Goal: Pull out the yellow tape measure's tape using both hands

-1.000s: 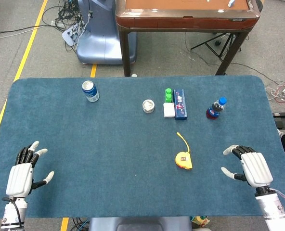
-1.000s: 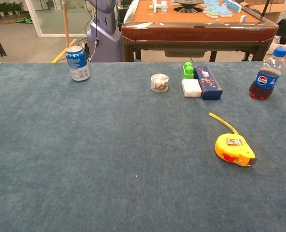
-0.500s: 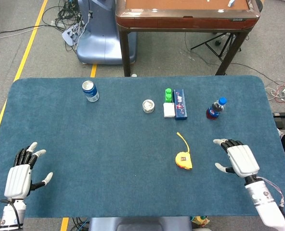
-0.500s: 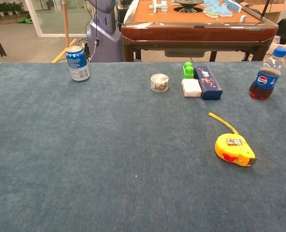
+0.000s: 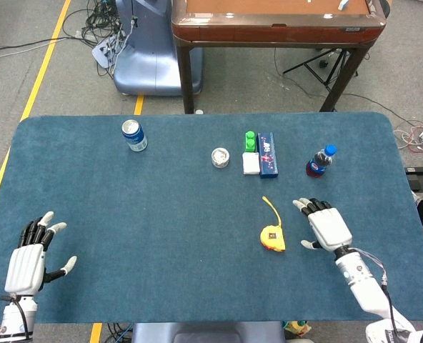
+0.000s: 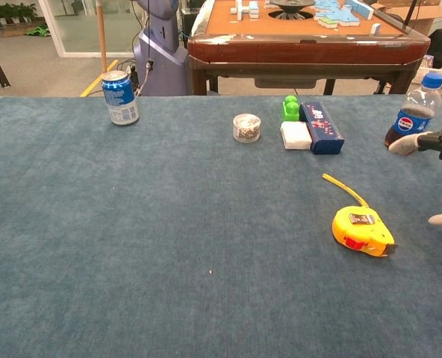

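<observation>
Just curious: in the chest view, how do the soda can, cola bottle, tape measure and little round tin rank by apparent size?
1. Cola bottle
2. Tape measure, nearer the camera
3. Soda can, similar, so unsure
4. Round tin

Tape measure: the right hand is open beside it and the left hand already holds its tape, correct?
Not quite. In the head view the left hand is open near the table's front-left corner, far from the tape measure. The right hand is open beside it.

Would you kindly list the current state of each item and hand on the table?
yellow tape measure: lying flat, short strip of tape out, untouched.
right hand: open, beside the tape measure, not touching it.
left hand: open, holding nothing.
cola bottle: upright, capped.
blue can: upright.
</observation>
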{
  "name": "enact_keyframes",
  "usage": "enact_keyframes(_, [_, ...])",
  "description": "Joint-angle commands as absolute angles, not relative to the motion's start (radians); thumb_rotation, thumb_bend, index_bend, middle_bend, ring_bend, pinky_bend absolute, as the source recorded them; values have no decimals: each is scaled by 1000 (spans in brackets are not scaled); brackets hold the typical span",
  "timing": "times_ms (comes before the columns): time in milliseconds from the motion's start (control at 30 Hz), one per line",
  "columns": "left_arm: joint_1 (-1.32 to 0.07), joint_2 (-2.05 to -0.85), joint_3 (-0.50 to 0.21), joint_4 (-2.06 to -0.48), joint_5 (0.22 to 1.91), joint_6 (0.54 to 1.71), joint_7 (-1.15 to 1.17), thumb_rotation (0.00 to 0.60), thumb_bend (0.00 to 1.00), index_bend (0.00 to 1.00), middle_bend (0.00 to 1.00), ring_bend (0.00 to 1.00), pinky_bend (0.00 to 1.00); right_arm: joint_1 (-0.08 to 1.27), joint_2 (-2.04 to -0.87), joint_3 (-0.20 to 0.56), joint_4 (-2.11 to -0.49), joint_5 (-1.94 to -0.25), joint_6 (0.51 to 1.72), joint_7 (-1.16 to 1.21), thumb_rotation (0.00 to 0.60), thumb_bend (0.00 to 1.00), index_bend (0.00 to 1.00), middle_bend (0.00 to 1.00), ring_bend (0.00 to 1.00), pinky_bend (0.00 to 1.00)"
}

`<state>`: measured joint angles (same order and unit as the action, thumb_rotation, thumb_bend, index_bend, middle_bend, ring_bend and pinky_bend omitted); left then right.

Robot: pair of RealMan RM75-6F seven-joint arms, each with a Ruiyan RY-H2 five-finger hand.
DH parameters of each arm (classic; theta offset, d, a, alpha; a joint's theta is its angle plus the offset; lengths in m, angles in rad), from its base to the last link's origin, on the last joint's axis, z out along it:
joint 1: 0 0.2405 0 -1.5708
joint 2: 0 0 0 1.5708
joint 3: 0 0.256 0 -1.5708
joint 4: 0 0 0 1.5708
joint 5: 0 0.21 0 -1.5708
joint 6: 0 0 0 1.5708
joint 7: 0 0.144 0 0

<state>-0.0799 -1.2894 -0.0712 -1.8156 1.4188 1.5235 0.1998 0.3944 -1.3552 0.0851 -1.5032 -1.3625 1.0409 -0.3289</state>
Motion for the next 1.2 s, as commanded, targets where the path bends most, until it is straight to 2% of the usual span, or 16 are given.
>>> enact_keyframes(33, [-80,-1289,-71,-1813,1417,1521,198,600,212,228,69,14,0,417,-1393,77,-1462,-1355,1012,-336,600,162,150,171,158,227])
enact_keyframes(467, [-74,-1280,-71,-1806,1422,1529,188,600,212,228,69,14,0,485,-1522,74,-1362,-1362,967,-344,600,162,150,164,153,222])
enact_keyframes(700, [-69,-1270,-72,-1808,1426,1535,180,600,211,228,69,14,0,530,-1613,116,-1343,-1350,979,-362,600,162,150,163,153,222])
enact_keyframes(900, [-67,-1268,-73,-1800,1421,1533,172,600,212,228,69,14,0,579,-1677,157,-1326,-1288,944,-406,600,162,150,164,153,222])
enact_keyframes(1033, [-65,-1265,-74,-1799,1421,1534,166,600,211,228,68,14,0,590,-1669,161,-1366,-1247,920,-419,600,162,150,181,153,222])
enact_keyframes(1200, [-60,-1262,-70,-1794,1420,1537,160,600,212,228,69,14,0,580,-1597,148,-1446,-1194,892,-406,600,162,150,222,153,222])
